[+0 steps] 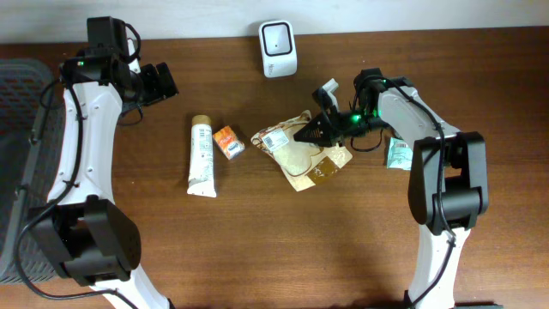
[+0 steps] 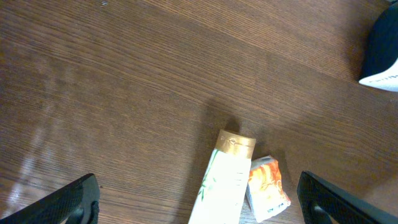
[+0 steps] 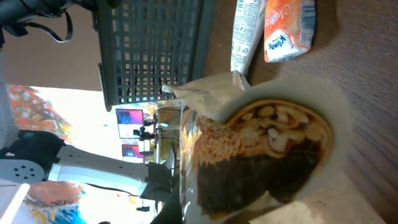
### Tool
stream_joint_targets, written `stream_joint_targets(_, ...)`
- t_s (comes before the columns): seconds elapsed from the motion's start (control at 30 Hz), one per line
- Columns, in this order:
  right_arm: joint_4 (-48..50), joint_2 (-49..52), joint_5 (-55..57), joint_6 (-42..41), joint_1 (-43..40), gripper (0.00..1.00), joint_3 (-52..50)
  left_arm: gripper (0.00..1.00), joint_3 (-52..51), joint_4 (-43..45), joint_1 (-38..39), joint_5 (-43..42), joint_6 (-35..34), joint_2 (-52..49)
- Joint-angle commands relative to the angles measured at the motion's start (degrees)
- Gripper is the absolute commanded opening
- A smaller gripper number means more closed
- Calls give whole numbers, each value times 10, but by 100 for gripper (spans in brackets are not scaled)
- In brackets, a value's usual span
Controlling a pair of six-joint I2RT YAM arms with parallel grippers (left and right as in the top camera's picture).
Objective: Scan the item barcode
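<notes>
The item is a beige food pouch [image 1: 296,153] printed with a noodle dish, with a white barcode label [image 1: 274,136] on its upper left corner. It is held up over the table's middle. My right gripper [image 1: 314,130] is shut on the pouch's upper edge. In the right wrist view the pouch [image 3: 267,149] fills the frame, one side lifted off the wood. The white scanner [image 1: 278,48] stands at the back, above the pouch. My left gripper [image 1: 159,82] hangs open at the far left, and its view shows both fingers [image 2: 69,203] spread wide with nothing between them.
A white tube with a gold cap [image 1: 202,155] and a small orange packet [image 1: 228,142] lie left of the pouch; both show below the left gripper as tube [image 2: 225,183] and packet [image 2: 267,188]. A green sachet [image 1: 398,154] lies beside the right arm. A dark mesh basket [image 1: 17,94] sits at the left edge.
</notes>
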State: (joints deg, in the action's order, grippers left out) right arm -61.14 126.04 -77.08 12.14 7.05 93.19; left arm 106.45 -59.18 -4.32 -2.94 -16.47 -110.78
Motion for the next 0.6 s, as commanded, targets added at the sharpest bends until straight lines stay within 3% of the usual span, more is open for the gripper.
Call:
stream_joint_targets(0.0,3,-32,73,-15,1,4,17,99,5,-1,-1,4,3,11)
stream_joint_targets(0.03,13,-32,188,-51,1,9,17,99,5,-1,-1,4,3,11)
stream_joint_targets(0.1,26,-32,382,-107,-1,47,31,99,5,-1,-1,4,3,11)
stream_joint_targets(0.13,10,-32,432,-112,-1,54,67,99,5,-1,-1,4,3,11)
stream_joint_targets(0.3,-148,-32,569,-112,38,63,270,99,5,-1,-1,4,3,11)
stream_joint_targets(0.33,-166,-32,582,-116,55,74,280,99,5,-1,-1,4,3,11)
stream_joint_targets(0.57,-210,-29,775,-252,242,75,211,99,5,-1,-1,4,3,11)
